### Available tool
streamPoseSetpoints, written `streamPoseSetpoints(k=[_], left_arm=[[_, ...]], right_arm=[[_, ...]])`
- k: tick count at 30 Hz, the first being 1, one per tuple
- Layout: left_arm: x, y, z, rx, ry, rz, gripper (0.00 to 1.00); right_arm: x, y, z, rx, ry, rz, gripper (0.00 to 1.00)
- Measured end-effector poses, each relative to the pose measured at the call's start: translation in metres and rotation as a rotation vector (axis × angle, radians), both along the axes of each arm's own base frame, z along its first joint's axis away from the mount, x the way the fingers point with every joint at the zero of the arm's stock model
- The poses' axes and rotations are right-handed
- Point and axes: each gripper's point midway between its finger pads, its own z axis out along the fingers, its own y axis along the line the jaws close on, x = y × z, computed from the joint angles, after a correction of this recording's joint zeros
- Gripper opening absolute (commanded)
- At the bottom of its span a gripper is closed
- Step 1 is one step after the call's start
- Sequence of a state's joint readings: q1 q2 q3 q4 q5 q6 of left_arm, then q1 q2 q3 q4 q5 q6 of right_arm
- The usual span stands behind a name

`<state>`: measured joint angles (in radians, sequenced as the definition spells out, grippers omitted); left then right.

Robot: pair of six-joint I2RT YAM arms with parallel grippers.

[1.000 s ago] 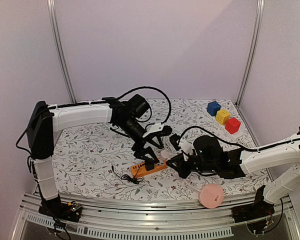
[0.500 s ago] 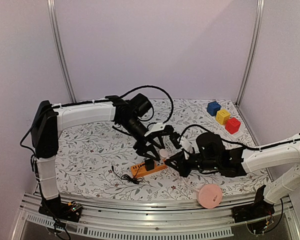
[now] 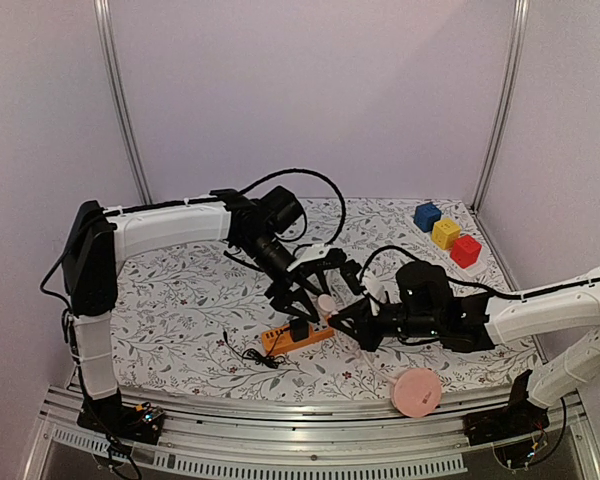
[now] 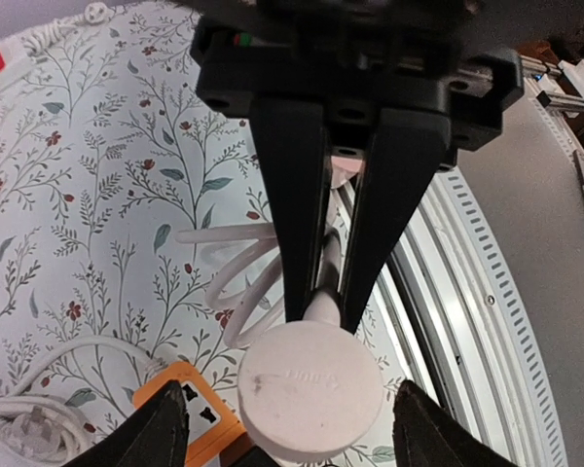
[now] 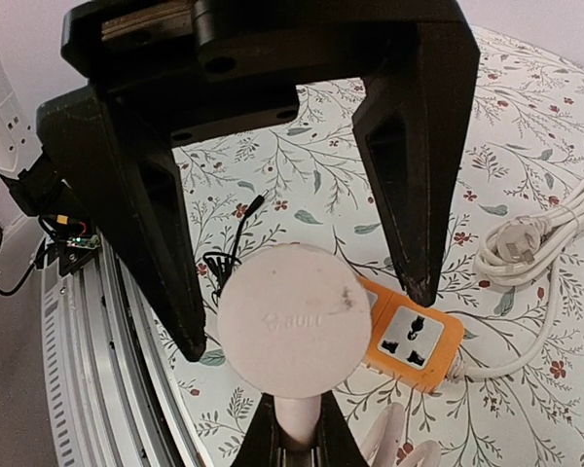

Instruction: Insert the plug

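A pink disc [image 3: 417, 391] sits right at the near edge of the worktop [image 3: 180, 290]. A bit further in, the orange power strip [image 3: 295, 338] lies flat, with a white cable [image 5: 565, 219] bunched up near it. The plug [image 5: 290, 321], a round pale head on a stem, is held up over the strip, not in any socket. The right arm [image 3: 540, 310] has its jaws clamped tight on the stem. The left arm [image 3: 170, 225] has its jaws spread wide either side of the round head, not touching. Coloured cubes [image 3: 445, 233] sit way back on the right.
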<state>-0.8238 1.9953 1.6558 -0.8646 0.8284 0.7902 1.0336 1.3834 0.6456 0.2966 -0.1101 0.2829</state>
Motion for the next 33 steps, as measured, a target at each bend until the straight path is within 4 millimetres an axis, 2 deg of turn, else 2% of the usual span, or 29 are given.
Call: streamPoseSetpoints(k=[2,5,8,10,17,19,23,25,28,30,33], left_arm=[[0.0,0.0,0.0,-0.001,0.004,0.0,0.66],[-0.002,-0.001,0.001,-0.004,0.017,0.002,0.53],[-0.002,-0.002,0.005,-0.01,0.027,0.006,0.49],[-0.001,-0.003,0.007,-0.016,0.025,0.007,0.42],[-0.001,-0.003,0.011,-0.014,0.033,0.009,0.04],[-0.001,-0.004,0.012,-0.016,0.03,0.009,0.0],[-0.001,-0.003,0.013,-0.015,0.028,0.007,0.0],[-0.001,-0.003,0.013,-0.014,0.03,0.006,0.0],[-0.001,-0.003,0.013,-0.013,0.027,0.008,0.0],[-0.001,-0.002,0.011,0.0,0.024,0.01,0.0],[0.001,0.0,0.008,0.018,0.015,0.017,0.0]], right_arm=[[0.0,0.0,0.001,0.002,-0.002,0.0,0.0],[0.001,0.0,0.004,0.011,-0.007,-0.001,0.0],[0.002,0.001,0.006,0.022,-0.01,-0.004,0.0],[0.004,0.002,0.009,0.034,-0.017,-0.007,0.0],[0.006,0.0,0.014,0.058,-0.026,-0.016,0.0],[0.007,0.0,0.015,0.067,-0.025,-0.018,0.0],[0.006,0.001,0.016,0.082,-0.02,-0.021,0.0],[0.006,0.001,0.016,0.085,-0.019,-0.02,0.15],[0.007,0.001,0.017,0.093,-0.019,-0.024,0.44],[0.009,0.001,0.022,0.115,-0.028,-0.034,0.6],[0.011,0.0,0.029,0.135,-0.043,-0.041,0.69]])
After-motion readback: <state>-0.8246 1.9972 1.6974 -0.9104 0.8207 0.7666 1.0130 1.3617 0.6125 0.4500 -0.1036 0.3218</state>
